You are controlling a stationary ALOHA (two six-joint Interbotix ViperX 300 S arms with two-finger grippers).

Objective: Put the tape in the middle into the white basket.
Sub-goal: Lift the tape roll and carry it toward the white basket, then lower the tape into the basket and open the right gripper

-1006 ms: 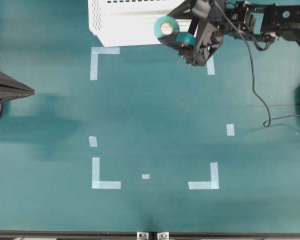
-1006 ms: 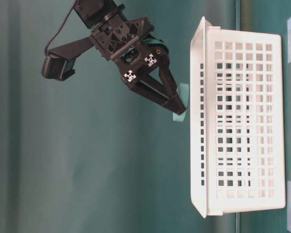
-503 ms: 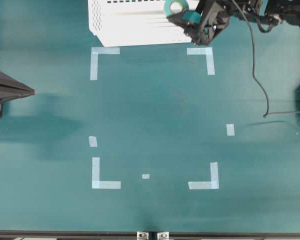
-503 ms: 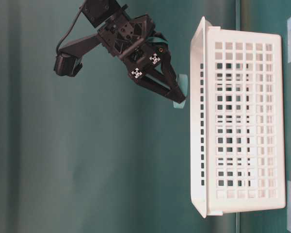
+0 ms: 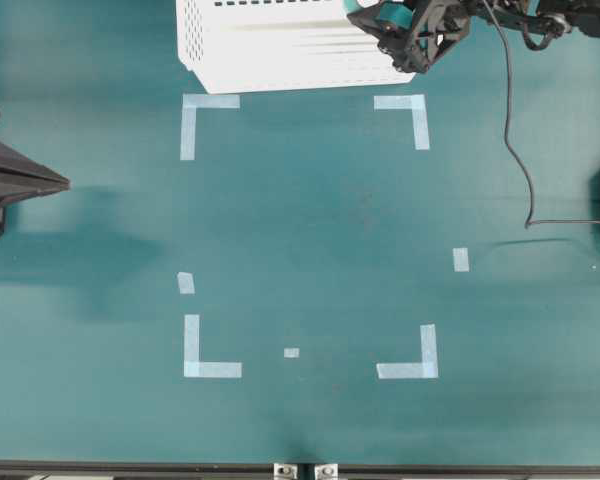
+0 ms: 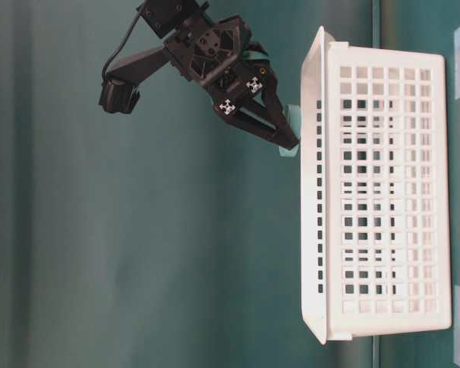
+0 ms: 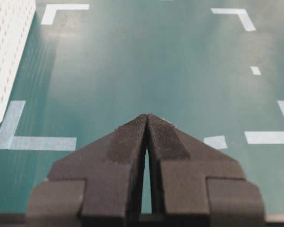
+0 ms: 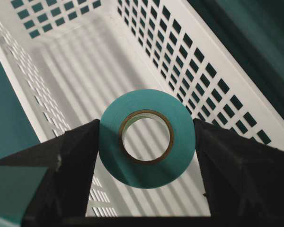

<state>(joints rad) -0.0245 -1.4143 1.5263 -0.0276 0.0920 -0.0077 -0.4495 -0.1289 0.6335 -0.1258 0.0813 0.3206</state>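
Right wrist view: my right pincer point(image 8: 146, 137) clamps the tape point(image 8: 147, 138) by its sides above the white basket point(image 8: 85, 71), so I should part my jaws only while well inside its walls.

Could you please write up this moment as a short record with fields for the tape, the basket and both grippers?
tape: the tape, a teal roll, is held between the right gripper's fingers, above the basket's open interior
basket: the white basket has slotted walls; no contents visible in the part shown
right gripper: shut on the tape, at the basket's rim
left gripper: the left gripper has its fingers together, holds nothing, over the table
task status: tape not yet released
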